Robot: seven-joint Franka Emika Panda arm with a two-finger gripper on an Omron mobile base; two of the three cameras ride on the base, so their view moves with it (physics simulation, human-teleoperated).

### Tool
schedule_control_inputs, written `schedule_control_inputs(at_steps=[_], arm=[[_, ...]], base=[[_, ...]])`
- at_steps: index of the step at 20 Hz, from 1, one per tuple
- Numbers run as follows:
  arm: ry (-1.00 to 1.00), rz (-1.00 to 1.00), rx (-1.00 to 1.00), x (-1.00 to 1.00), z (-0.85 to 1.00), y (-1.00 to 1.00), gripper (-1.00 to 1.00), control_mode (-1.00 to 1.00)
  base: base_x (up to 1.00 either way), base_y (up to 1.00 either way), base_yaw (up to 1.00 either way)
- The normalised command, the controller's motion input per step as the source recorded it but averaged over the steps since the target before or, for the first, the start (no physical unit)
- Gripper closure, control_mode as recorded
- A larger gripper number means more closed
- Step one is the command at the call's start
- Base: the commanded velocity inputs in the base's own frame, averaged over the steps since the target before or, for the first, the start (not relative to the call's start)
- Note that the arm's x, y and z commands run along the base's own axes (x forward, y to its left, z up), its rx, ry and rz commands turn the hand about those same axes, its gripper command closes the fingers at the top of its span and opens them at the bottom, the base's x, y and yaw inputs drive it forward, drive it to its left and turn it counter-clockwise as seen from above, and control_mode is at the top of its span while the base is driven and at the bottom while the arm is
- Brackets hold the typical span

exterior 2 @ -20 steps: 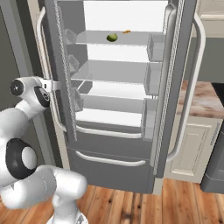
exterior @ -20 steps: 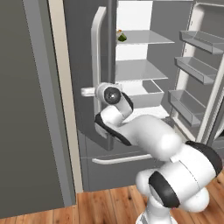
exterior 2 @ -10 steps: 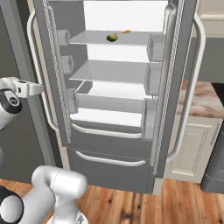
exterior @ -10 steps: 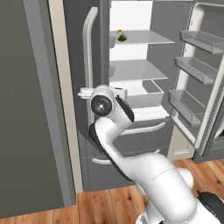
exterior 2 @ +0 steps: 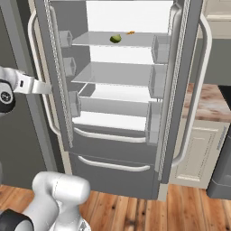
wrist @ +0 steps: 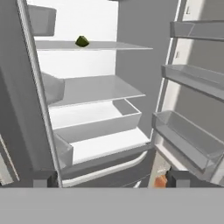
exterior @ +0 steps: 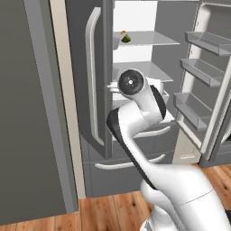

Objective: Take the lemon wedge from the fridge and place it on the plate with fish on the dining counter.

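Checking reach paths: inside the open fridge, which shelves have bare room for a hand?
In the fridge, the middle shelf is bare between the door bins. The top shelf holds the lemon wedge and a small orange bit, bare elsewhere.

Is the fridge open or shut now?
Open. Both doors of the fridge stand swung outward, so the white shelves and the lemon wedge on the top shelf are visible.

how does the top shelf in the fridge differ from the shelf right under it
The top shelf carries the lemon wedge and a tiny orange bit beside it; the middle shelf shows nothing on it. In the hand view the top shelf is seen nearly edge-on, while the middle shelf shows its broad surface. Both are flat, pale grey and sit inside the open fridge.
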Motion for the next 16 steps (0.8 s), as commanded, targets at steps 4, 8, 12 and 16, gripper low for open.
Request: schedule_control_inputs(at_steps=[4, 8, 12, 16], arm=[[0.15, 0.08, 0.05, 0.42, 0.12, -0.99, -1.00, -1.00], [0.09, 0.29, 0.11, 0.91, -0.01, -0.86, -1.00, -1.00], [-0.03, 0.38, 0.12, 0.37, -0.02, -0.53, -1.00, -1.00], [-0.11, 0.25, 0.13, 0.49, -0.06, 0.00, -1.00, -1.00]], base=[[0.00, 0.00, 0.00], [0.00, 0.00, 0.00], [0.00, 0.00, 0.00], [0.00, 0.00, 0.00]])
